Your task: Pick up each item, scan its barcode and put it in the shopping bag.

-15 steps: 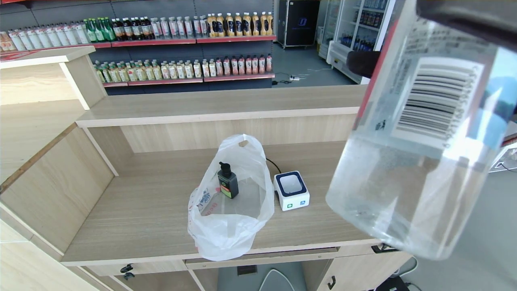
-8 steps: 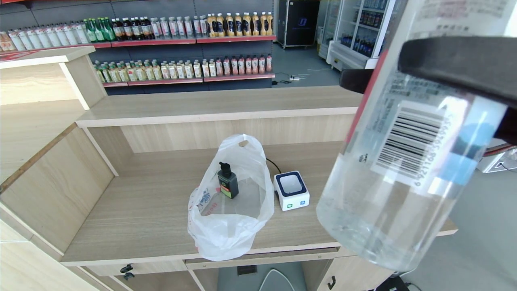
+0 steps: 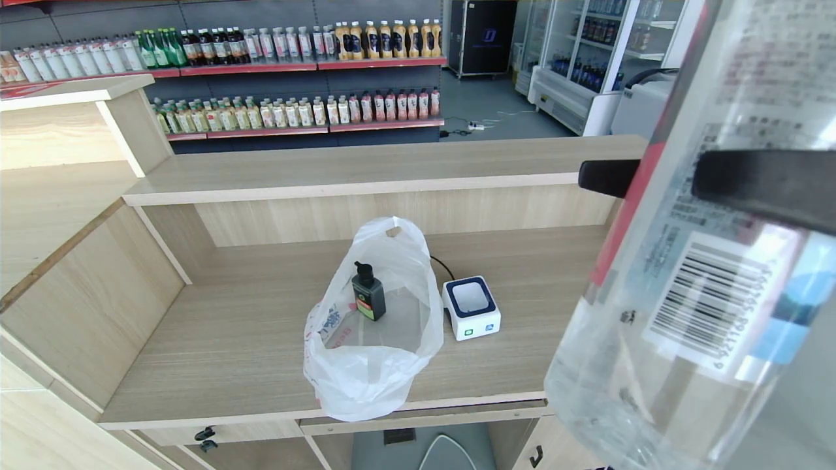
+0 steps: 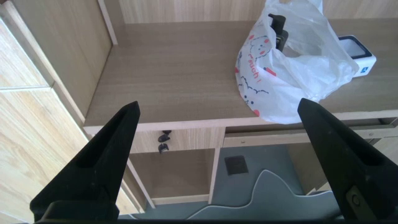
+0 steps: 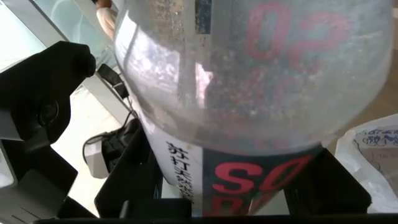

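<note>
Left pincer (image 4: 217,107): jaws wide, nothing between them, hanging off the near edge of the bench (image 3: 248,339), left of the bag. Shopping bag (image 3: 369,352): white plastic, mouth open, standing mid-bench. Dark pump bottle (image 3: 368,292): upright inside the bag. Scanner (image 3: 471,307): white box with a dark-rimmed window, just right of the bag, its cable trailing to the far side. Clear bottle (image 3: 653,365): at far right, raised high off the bench and tilted, barcode label facing the head camera. Right pincer (image 3: 679,183): clamped on the clear bottle, one black finger (image 3: 764,189) across the label just above the barcode, the other on the bottle's left side.
</note>
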{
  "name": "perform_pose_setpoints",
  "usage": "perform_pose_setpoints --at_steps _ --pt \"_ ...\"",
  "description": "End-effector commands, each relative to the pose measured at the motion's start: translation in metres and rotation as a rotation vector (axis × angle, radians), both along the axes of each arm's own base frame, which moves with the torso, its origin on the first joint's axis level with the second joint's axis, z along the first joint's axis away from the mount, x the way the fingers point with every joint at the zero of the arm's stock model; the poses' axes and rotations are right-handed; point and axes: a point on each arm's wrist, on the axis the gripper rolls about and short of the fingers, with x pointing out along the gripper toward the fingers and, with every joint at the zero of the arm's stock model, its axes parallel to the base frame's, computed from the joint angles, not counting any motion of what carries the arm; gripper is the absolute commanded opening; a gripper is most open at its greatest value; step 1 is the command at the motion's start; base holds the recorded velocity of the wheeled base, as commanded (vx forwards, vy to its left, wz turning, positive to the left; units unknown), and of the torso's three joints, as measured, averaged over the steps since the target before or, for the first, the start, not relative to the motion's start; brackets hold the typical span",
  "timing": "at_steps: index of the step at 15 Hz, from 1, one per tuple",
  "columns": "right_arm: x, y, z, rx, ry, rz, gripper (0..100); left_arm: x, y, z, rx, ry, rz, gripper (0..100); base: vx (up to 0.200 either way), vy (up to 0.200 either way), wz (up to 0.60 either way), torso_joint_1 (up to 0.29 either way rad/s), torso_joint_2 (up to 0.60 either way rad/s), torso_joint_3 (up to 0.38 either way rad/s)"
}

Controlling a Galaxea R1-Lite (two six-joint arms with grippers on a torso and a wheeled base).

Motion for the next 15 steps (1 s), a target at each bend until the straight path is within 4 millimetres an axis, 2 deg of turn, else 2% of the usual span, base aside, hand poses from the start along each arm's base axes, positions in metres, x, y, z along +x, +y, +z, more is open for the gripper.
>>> perform_pose_setpoints --at_steps 1,15 --pt "-0.005 -0.009 -0.003 0.001 0.003 -0.014 0 0.0 0.0 0.0 0.0 0.0 0.0 100 0.0 0.0 0.0 0.0 0.0 0.0" --pt "-0.009 -0.019 -0.008 -0.02 0.016 -0.008 0 0.0 0.0 0.0 0.0 -0.001 0.0 100 0.0 0.0 0.0 0.0 0.0 0.0"
